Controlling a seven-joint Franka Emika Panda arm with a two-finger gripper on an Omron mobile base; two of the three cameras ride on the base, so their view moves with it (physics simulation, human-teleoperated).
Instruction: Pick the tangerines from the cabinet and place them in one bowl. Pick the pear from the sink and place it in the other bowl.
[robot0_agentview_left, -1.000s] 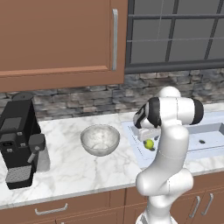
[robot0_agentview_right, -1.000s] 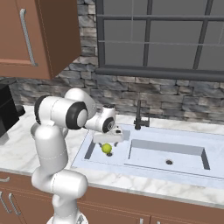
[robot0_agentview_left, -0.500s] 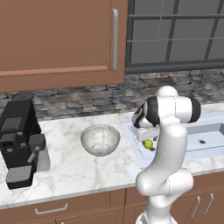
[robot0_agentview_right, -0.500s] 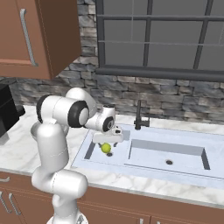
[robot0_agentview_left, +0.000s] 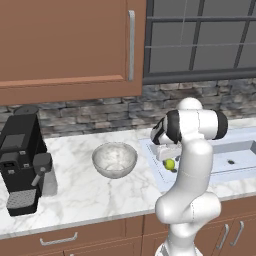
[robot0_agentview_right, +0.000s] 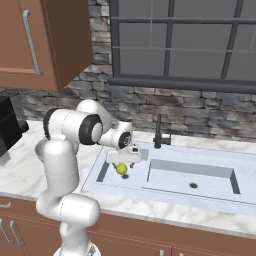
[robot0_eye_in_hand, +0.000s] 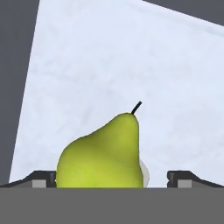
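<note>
Gripper jaws stand spread wide, one fingertip on each side of the pear, with nothing pinched yet. In the hand view the pear lies between the two tips, closer to the left one, so the fruit looks a little off-centre in the gap. It rests on the pale floor of the sink, in the left basin, directly under the hand as the right base view shows.

Judging from that, a closing move could push the pear sideways before both pads bear on it, and its rounded, smooth belly may roll or squirt out of a pinch made too low or too high.

Its long axis runs from the fat base near the camera up to the stem, which points away from the hand and slightly to the right.

Farther off on the counter, the grey glassy bowl waits just left of the sink.
</note>
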